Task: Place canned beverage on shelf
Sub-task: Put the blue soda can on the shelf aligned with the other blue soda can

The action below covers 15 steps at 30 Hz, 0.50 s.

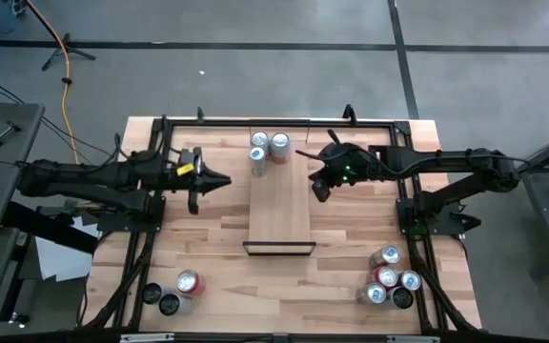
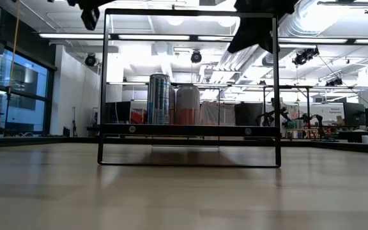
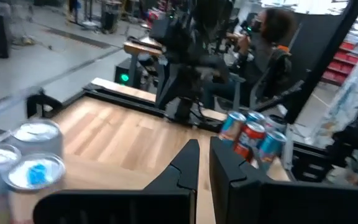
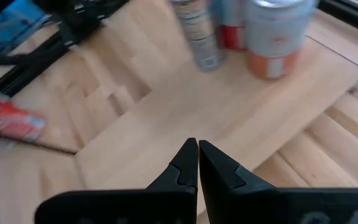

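You're looking at a butcher-block table (image 1: 208, 238) on a grey floor, with a bright, open workshop behind it in the low view; the left wrist view catches a seated person (image 3: 272, 43) beyond the far edge. The shelf (image 1: 279, 214) lies flat along the table's middle, a long pale plank with a thin black frame (image 1: 279, 249) at its near end. At its far end stand three cans (image 1: 269, 150) grouped together, touching or nearly so: a slim silver one in front and two behind, one of them wider with a red-orange lower band, all upright. Near the table's front left corner sit three more cans (image 1: 172, 292), and near its front right corner a tighter cluster of cans (image 1: 390, 278) in red, blue and silver. Your left gripper (image 1: 225, 181) hangs just left of the shelf, fingers pressed together and holding nothing. Your right gripper (image 1: 320, 191) hovers at the shelf's right edge, near the three cans, its fingers likewise shut and empty.
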Tool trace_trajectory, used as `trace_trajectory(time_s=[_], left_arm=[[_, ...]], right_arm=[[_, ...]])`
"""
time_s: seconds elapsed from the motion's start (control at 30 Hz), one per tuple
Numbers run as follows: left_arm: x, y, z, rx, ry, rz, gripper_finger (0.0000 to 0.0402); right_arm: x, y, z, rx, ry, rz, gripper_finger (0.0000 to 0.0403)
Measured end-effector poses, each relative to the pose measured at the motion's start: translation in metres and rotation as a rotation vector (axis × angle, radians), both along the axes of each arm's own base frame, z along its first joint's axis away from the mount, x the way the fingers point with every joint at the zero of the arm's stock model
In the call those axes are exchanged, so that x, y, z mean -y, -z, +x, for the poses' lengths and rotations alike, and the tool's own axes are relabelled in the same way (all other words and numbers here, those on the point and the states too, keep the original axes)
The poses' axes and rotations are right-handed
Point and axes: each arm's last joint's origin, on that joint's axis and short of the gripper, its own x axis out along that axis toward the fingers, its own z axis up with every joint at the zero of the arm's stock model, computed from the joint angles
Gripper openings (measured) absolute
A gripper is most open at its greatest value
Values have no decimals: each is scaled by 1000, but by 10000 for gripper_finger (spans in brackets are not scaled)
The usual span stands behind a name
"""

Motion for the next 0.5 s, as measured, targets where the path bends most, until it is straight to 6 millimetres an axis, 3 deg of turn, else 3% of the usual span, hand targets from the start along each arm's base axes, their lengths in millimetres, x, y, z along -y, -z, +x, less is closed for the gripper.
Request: trace_trajectory(time_s=[0.33,0.5], left_arm=[[4,0,4,9,7,2,0],[2,0,4,11,-64,8,0]], right_arm=[[-28,-33,-41,81,-191,-103,0],[-40,-35,-70,88,-276,-130,0]])
